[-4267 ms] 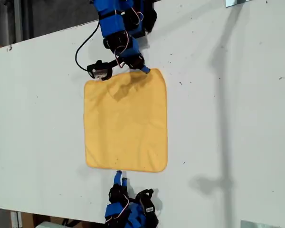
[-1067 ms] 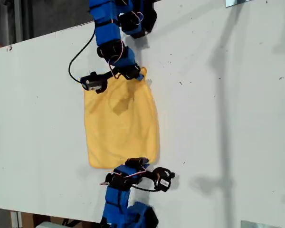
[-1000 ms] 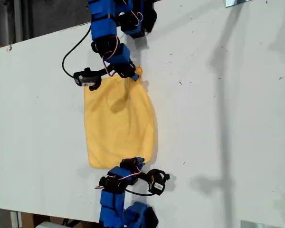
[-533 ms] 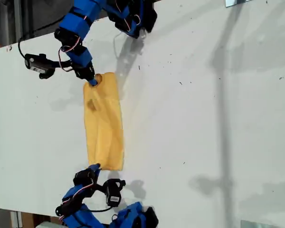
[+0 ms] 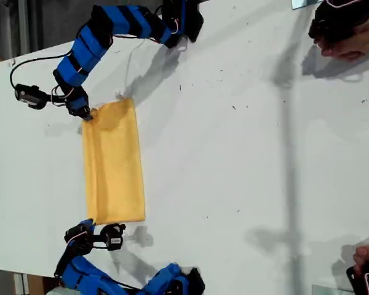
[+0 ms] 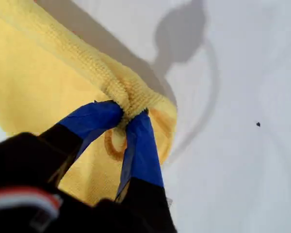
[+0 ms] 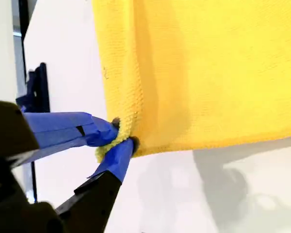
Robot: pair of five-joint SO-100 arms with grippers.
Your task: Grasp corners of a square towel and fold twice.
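- Plainly, my first gripper (image 6: 128, 114) was clamped on a bunched corner (image 6: 132, 94) of the towel (image 6: 34, 87) — the cloth spread away from its blue fingertips.
- My second gripper (image 7: 121, 137) pinched another corner, doubled layers running off from its jaws.
- Between both grippers the towel lay as a narrow strip, flat on the table (image 5: 246, 153).
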